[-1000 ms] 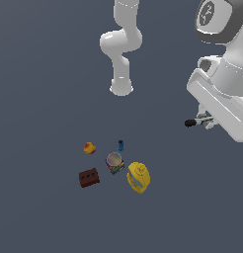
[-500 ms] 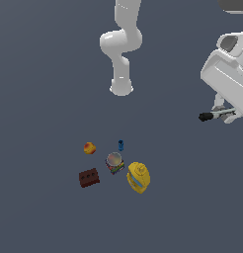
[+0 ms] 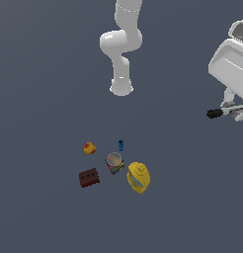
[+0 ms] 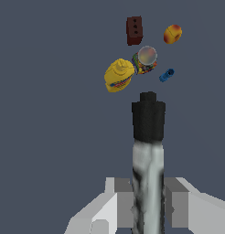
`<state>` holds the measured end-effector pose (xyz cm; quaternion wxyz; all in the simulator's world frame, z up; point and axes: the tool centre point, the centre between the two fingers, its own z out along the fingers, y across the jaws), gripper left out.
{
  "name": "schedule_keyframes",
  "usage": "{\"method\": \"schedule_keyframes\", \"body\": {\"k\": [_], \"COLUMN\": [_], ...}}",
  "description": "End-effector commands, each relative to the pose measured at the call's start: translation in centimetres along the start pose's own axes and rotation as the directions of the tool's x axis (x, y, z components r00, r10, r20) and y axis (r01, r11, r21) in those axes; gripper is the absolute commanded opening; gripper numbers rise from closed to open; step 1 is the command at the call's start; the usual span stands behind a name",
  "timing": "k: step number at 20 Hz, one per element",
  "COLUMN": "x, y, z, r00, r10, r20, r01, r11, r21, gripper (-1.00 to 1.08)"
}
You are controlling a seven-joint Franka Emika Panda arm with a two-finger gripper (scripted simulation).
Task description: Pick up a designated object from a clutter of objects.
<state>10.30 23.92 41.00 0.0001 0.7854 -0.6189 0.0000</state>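
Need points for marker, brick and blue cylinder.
marker (image 4: 148, 151), wrist view, on the whitish barrel just below the black end
brick (image 3: 89, 178), exterior view, middle of its top face
blue cylinder (image 3: 120, 145), exterior view, middle of its side

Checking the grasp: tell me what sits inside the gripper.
The gripper is shut on the marker; its whitish-grey barrel runs between the fingers, black end sticking out. The barrel's rear end runs out of frame, so it cannot be seen.

Black-tipped grey marker (image 4: 148, 151) held aloft, clutter (image 3: 115, 164) below.
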Motion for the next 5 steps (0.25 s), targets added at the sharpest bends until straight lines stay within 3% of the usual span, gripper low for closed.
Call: {"method": "schedule_keyframes", "body": {"k": [1, 5], "x": [-0.02, 0.00], "y": [-0.13, -0.19], "z": [-0.24, -0.29], "r00": [1.000, 1.000], "r10": [0.000, 0.000], "r20": [0.000, 0.000], "r01": [0.000, 0.000], "r11": [1.000, 1.000], "r21": [0.000, 0.000], "gripper": [-1.00, -1.00]}}
